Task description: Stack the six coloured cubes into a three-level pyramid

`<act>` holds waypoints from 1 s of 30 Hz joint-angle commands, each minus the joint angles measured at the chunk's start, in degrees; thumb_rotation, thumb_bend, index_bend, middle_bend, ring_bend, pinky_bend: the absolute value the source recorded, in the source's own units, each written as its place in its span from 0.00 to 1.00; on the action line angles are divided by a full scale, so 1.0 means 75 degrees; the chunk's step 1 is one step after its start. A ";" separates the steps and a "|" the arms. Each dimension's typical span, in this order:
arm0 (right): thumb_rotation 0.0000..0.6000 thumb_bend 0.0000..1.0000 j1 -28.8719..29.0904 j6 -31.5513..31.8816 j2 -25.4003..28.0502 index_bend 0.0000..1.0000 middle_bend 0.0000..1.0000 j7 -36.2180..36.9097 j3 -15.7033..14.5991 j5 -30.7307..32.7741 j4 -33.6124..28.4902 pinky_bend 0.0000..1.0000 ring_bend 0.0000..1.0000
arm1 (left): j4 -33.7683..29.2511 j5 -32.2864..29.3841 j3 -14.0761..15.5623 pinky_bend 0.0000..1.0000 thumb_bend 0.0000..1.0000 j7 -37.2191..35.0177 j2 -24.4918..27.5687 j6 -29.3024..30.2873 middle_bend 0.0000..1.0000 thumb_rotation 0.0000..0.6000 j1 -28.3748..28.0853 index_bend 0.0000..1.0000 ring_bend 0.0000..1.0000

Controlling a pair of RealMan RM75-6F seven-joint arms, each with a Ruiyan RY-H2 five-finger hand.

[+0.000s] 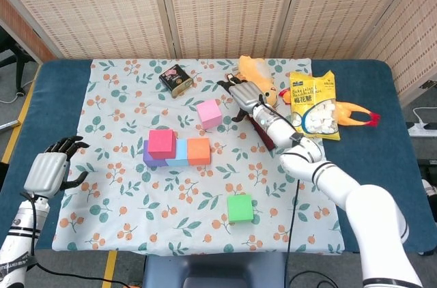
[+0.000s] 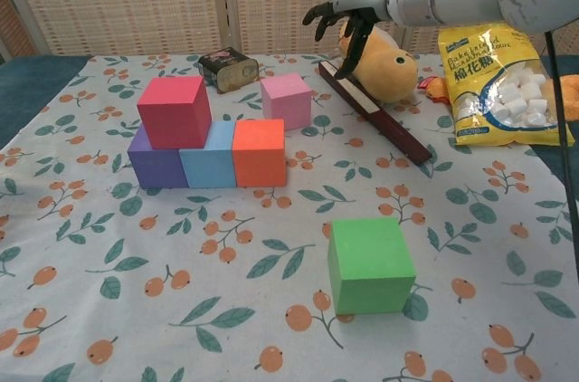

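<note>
Head view shows your worktop (image 1: 382, 90) under a floral cloth (image 1: 123, 165), with the base row as landmark: purple cube (image 1: 147, 158), blue cube (image 1: 178, 159) and orange cube (image 1: 199, 151) touching side by side. That row reads as the pyramid's bottom level, complete.

Your right arm (image 1: 355, 199) reaches across from the row's right, putting the right hand (image 1: 240, 91) above and behind the row, just beside the pink cube (image 1: 209, 114). Its fingers (image 2: 318, 14) are spread and hold nothing. Judged from that posture, you are lining up on the pink cube for the second level.

Your left hand (image 1: 48, 170) hangs well to the row's left, off the cloth, fingers loosely apart and empty; it appears parked clear of the work.

Marshmallow bag (image 1: 312, 105) and plush duck (image 1: 257, 83) lie far right of the row, out of the building zone.

Green cube (image 1: 240, 208) sits alone, in front and right of the row, likely reserved for the top.

Red cube (image 1: 162, 143) rests on the purple and blue cubes, already forming half the second level.
</note>
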 commanded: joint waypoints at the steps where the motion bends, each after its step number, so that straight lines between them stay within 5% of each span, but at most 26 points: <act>1: 1.00 0.00 0.0418 -0.0278 -0.0561 0.00 0.14 0.0479 -0.0054 -0.0219 0.0743 0.17 0.00 | -0.0010 0.0011 -0.0033 0.26 0.29 0.0016 0.0005 -0.0026 0.17 1.00 0.0023 0.29 0.16; 14: 1.00 0.00 0.1284 -0.0868 -0.1963 0.02 0.14 0.1252 -0.0580 -0.0915 0.2628 0.16 0.00 | -0.0028 0.0077 -0.0215 0.26 0.29 -0.0330 0.0093 -0.0083 0.16 1.00 0.0234 0.28 0.16; 30: 1.00 0.00 0.1153 -0.0165 -0.2050 0.07 0.14 0.2361 -0.1162 -0.1451 0.2793 0.15 0.00 | 0.0060 0.0349 -0.0253 0.26 0.29 -0.0580 0.0111 -0.0156 0.16 1.00 0.0416 0.27 0.16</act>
